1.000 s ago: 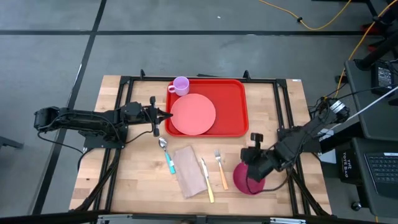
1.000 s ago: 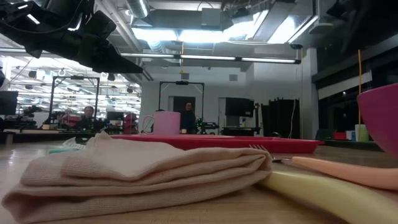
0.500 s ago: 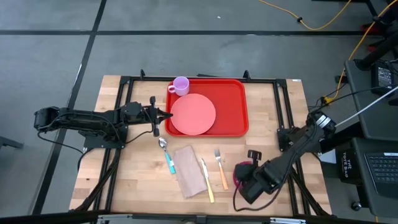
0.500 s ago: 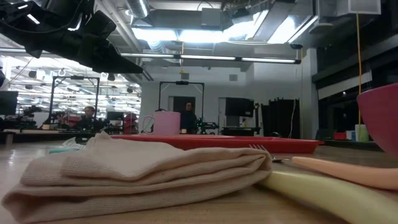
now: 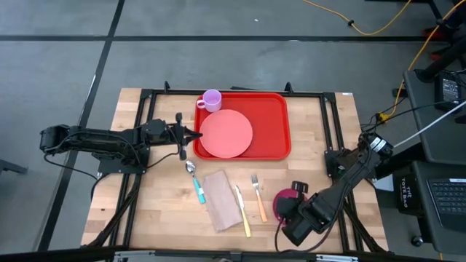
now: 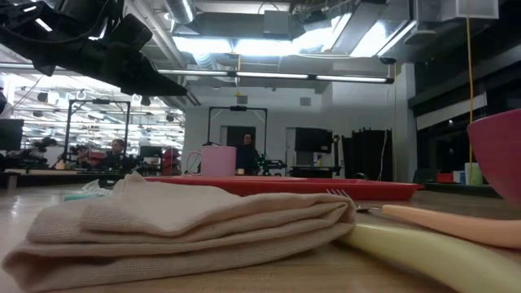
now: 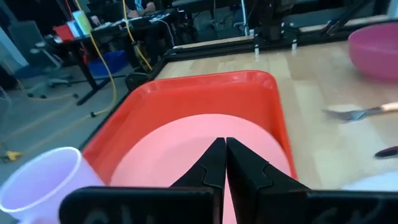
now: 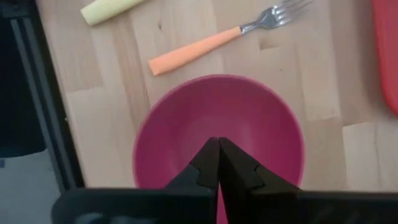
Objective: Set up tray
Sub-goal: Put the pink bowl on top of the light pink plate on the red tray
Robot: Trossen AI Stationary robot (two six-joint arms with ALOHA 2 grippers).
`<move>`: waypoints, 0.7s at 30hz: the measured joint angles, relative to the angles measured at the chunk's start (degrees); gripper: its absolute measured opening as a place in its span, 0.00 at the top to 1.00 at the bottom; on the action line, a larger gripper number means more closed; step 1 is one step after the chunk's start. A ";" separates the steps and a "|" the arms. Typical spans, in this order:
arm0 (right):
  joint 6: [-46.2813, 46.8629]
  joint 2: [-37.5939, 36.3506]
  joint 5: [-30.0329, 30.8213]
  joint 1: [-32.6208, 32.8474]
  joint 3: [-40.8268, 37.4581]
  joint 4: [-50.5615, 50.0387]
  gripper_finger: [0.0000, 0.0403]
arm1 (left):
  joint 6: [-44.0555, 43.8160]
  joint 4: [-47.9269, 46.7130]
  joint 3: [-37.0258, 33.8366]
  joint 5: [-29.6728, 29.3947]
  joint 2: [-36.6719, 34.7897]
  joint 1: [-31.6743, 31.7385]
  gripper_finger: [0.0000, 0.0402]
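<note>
On the wooden desk, the red tray lies at 12 o'clock of the centre, flat. A round pink plate rests in the tray's 9 o'clock half, and a lilac cup stands in the tray's corner at 11 o'clock.

The left gripper hangs at the tray's 9 o'clock edge, its fingers pressed together on nothing, their tips over the plate's rim. The right gripper hovers over a magenta bowl at 5 o'clock of the tray, its fingers closed tight and empty, above the bowl's hollow.

At 6 o'clock of the tray lie a blue-handled spoon, a folded beige napkin, a yellow-handled knife and an orange-handled fork, side by side.
</note>
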 joint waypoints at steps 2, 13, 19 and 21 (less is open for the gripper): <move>2.19 0.00 -1.99 0.00 0.00 0.01 0.97 | -1.83 0.45 0.00 0.93 0.00 -0.02 0.98; 2.93 0.01 -2.90 2.54 0.00 0.43 0.97 | -7.91 0.77 0.00 2.24 0.00 0.00 0.99; 1.20 0.00 -0.48 2.75 0.00 1.36 0.97 | -7.89 0.77 0.00 2.24 0.00 -0.01 0.98; 1.13 0.00 -1.18 2.78 -0.02 2.26 0.97 | -7.89 0.77 0.00 2.24 0.00 0.00 0.98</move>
